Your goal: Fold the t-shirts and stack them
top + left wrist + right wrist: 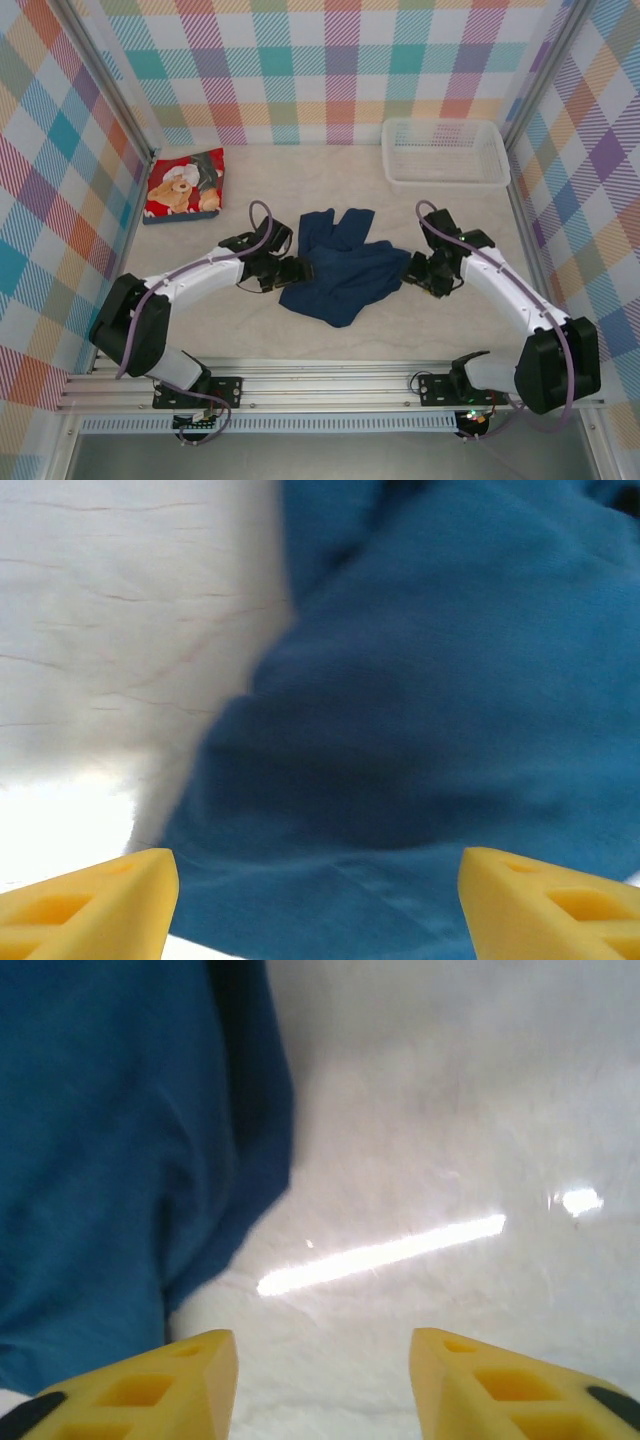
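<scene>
A dark navy t-shirt [340, 265] lies crumpled in the middle of the table, its print hidden. A red t-shirt with a teddy-bear picture [185, 185] lies folded at the back left. My left gripper [297, 272] sits at the navy shirt's left edge, open, its yellow fingers [100, 905] spread over the blue cloth [420, 730]. At the shirt's right edge is my right gripper [415, 270], open with bare table between its fingers [170, 1385]; the blue cloth [110, 1160] lies to its left.
A white mesh basket [445, 152] stands at the back right. The table [300, 170] has a pale marble-like top. Checked walls close in the left, back and right sides. A metal rail [330, 385] runs along the near edge.
</scene>
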`<state>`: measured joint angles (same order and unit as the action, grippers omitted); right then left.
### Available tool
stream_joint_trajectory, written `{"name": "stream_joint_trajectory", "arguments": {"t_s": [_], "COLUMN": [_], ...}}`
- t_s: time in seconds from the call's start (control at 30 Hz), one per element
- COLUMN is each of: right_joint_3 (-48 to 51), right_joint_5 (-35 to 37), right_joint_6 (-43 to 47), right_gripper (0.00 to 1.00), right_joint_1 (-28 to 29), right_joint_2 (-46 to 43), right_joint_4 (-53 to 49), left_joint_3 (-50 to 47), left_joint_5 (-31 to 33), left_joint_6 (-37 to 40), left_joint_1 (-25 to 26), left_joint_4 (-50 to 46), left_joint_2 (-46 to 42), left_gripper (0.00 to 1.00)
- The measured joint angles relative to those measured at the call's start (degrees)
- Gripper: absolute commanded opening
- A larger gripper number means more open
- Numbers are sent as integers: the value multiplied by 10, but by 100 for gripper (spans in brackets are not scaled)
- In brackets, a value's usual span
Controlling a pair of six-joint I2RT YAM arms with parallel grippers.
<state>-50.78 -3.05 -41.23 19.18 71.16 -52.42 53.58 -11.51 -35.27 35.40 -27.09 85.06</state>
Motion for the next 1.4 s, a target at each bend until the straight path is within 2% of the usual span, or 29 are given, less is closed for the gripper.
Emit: {"name": "stream_joint_trajectory", "arguments": {"t_s": [0.17, 0.23, 0.37, 0.43, 0.53, 0.67, 0.83, 1.0, 1.17, 1.4], "right_joint_3": [37, 37, 37, 38, 46, 57, 59, 57, 33, 5], "right_joint_5": [-42, -53, -64, -70, -76, -82, -82, -82, -85, -113], "right_joint_6": [-8, -8, -10, -13, -15, -16, -16, -14, -9, -13], "right_gripper": [44, 44, 45, 45, 45, 44, 44, 44, 44, 47], "right_joint_1": [0, 0, 0, 0, 0, 0, 0, 0, 3, 38], "right_joint_2": [2, 8, 18, 19, 18, 11, 7, 7, 7, 13], "right_joint_4": [14, 26, 48, 57, 64, 65, 65, 65, 67, 113], "left_joint_3": [100, 125, 136, 141, 151, 160, 163, 184, 293, 472], "left_joint_5": [26, 39, 77, 102, 138, 171, 192, 210, 182, 119], "left_joint_6": [57, 79, 99, 104, 108, 111, 117, 115, 100, 59], "left_joint_1": [82, 112, 142, 143, 143, 143, 143, 134, 91, 10], "left_joint_4": [-34, -34, -49, -60, -64, -67, -63, -114, -152, -180], "left_joint_2": [8, 24, 77, 112, 154, 167, 145, 36, -16, 22], "left_gripper": [61, 61, 62, 59, 42, 0, 0, 0, 0, 0]}}
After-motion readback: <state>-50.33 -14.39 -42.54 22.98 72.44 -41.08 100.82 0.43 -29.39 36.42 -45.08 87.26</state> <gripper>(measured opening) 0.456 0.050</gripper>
